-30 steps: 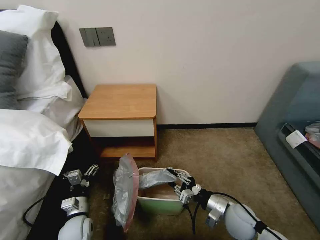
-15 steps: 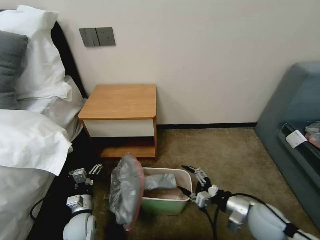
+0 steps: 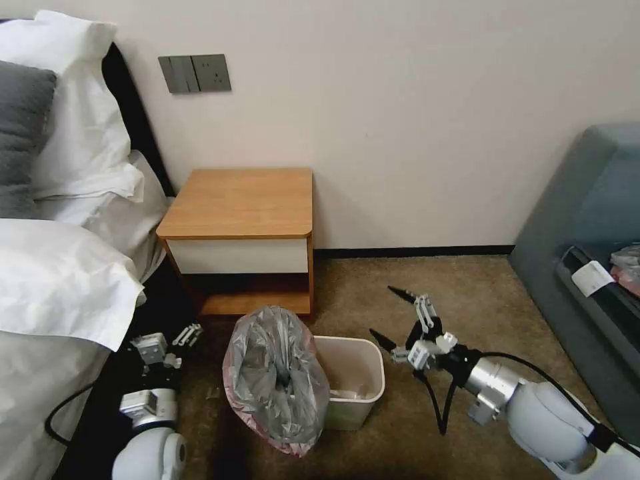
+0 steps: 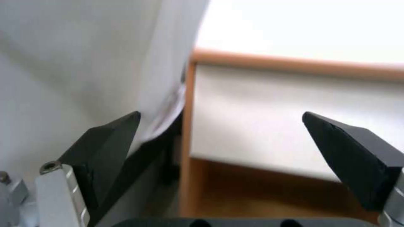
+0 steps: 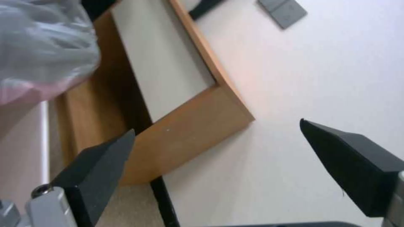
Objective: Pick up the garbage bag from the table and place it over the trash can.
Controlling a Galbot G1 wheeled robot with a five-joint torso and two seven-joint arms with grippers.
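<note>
Both my grippers are spread wide and empty: right gripper [image 3: 399, 316] beside the trash can [image 3: 363, 383], left gripper [image 3: 175, 341] by the bed. Garbage bag [image 3: 277, 377] caps just one end, so I judge it half-fitted.

Bedroom, hotel-like. Bed [image 3: 53, 280] with white sheets, white pillows [image 3: 73, 100] and a grey cushion [image 3: 20, 133] runs from 9 to 11 o'clock against a dark headboard [image 3: 137, 127]; a grey switch-and-socket plate [image 3: 195, 73] sits on the cream wall at 11 o'clock. Wooden bedside table [image 3: 243, 233] with white drawer front stands just beside the bed at 12 o'clock on brown carpet [image 3: 433, 300], a small bin [image 3: 357, 387] on the floor in front, a grey-blue upholstered seat [image 3: 587, 227] at 3 o'clock.
</note>
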